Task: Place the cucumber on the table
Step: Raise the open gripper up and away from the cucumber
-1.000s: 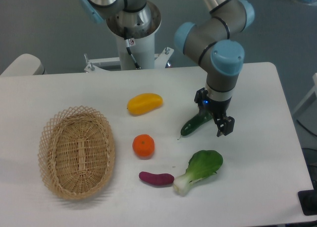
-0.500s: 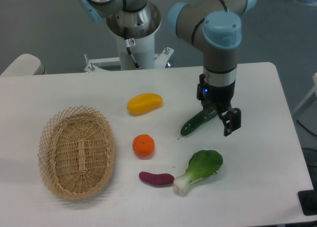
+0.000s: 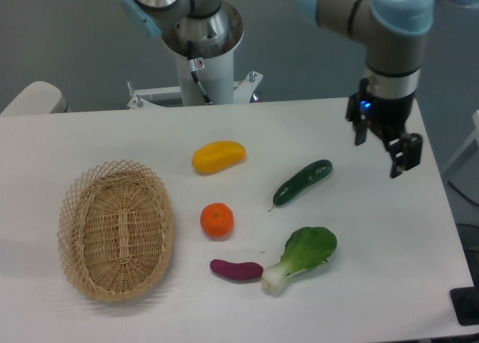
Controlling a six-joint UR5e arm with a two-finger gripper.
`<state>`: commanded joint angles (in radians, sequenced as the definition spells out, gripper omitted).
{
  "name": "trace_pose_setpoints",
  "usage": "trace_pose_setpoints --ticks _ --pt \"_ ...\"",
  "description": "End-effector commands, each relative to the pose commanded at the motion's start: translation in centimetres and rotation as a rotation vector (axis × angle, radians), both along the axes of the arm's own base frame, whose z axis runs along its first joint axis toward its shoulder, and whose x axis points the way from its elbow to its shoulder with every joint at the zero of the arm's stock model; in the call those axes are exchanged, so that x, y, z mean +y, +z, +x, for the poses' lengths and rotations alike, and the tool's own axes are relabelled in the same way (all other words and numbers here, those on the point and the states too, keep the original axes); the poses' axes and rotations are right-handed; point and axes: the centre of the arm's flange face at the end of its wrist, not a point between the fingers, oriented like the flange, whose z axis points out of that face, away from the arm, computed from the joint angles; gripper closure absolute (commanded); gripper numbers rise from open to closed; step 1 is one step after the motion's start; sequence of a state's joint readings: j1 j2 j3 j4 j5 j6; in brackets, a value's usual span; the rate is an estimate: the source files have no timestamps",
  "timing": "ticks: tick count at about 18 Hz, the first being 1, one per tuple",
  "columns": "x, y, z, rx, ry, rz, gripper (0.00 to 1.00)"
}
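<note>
The dark green cucumber lies flat on the white table, slanting from lower left to upper right, with its thin stem tip at the lower left. My gripper is open and empty, raised above the table to the right of the cucumber and well apart from it.
A yellow mango lies left of the cucumber. An orange, a purple sweet potato and a bok choy lie nearer the front. An oval wicker basket stands at the left. The robot base stands behind the table.
My gripper has risen and moved right and back. The cucumber stays lying on the table where it was.
</note>
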<state>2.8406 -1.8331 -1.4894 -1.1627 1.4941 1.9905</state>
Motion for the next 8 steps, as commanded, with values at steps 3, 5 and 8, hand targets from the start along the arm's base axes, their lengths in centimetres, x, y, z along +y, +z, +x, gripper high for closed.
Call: trace_pose_setpoints --ticks 3,5,8 --pt "-1.32 -0.55 -0.57 0.000 -0.050 -0.017 0.00" --pt "-1.28 -0.61 -0.45 -0.001 -0.052 -0.019 0.00" --pt "-1.41 -0.54 -0.32 0.000 -0.049 -0.019 0.00"
